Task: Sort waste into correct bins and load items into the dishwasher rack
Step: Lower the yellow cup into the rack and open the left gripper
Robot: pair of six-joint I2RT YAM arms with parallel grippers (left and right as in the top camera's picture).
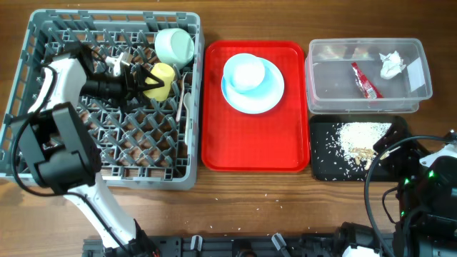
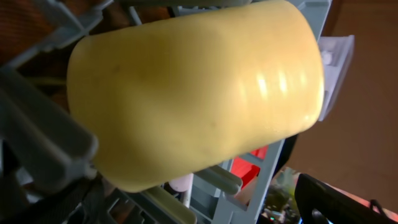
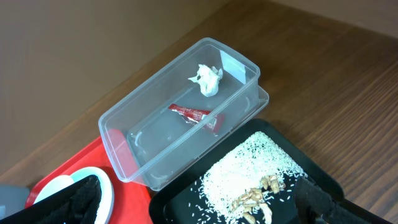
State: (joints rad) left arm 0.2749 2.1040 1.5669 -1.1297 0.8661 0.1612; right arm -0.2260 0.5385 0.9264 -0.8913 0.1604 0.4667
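The grey dishwasher rack [image 1: 43, 153] stands at the left. The yellow cup [image 1: 161, 80] lies on its side on the rack's pegs and fills the left wrist view [image 2: 193, 93]. My left gripper [image 1: 146, 83] is open right at the cup, with its fingers spread either side of it. The pale green bowl [image 1: 174, 44] sits in the rack's far right corner. A white utensil [image 1: 186, 96] leans by the rack's right wall. The light blue plate [image 1: 271, 96] with the dish [image 1: 246, 73] on it sits on the red tray. My right gripper [image 3: 202, 208] is open and empty over the black tray [image 1: 325, 168].
The red serving tray [image 1: 214, 153] lies between the rack and the bins. The clear tub [image 1: 321, 78] at the far right holds the white napkin [image 1: 391, 64] and the red wrapper [image 1: 365, 80]. The black tray in front of it holds rice crumbs [image 1: 360, 137].
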